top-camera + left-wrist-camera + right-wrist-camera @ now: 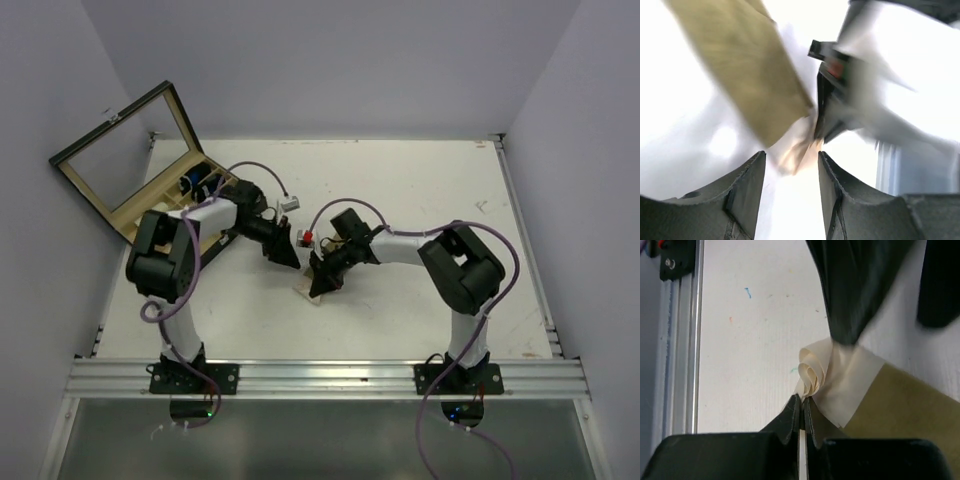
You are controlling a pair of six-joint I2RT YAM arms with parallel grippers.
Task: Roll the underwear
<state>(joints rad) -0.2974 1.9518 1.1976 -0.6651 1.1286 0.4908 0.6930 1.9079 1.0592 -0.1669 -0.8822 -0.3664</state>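
The underwear (307,291) is olive fabric (747,65) with a cream waistband, lying mid-table between the two arms. Its cream end is curled into a small roll (814,367), and flat olive cloth (902,405) lies beside the roll. My right gripper (802,401) is shut on the base of the roll, and it also shows in the top view (322,281). My left gripper (791,161) is open just over the cream edge with nothing between its jaws, and it shows in the top view (286,253). Its dark fingers (855,290) hang right above the roll.
A wooden box (150,205) with an open glass lid stands at the back left, with a blue item (195,183) inside. An aluminium rail (330,378) runs along the near table edge. White walls close in the table on three sides.
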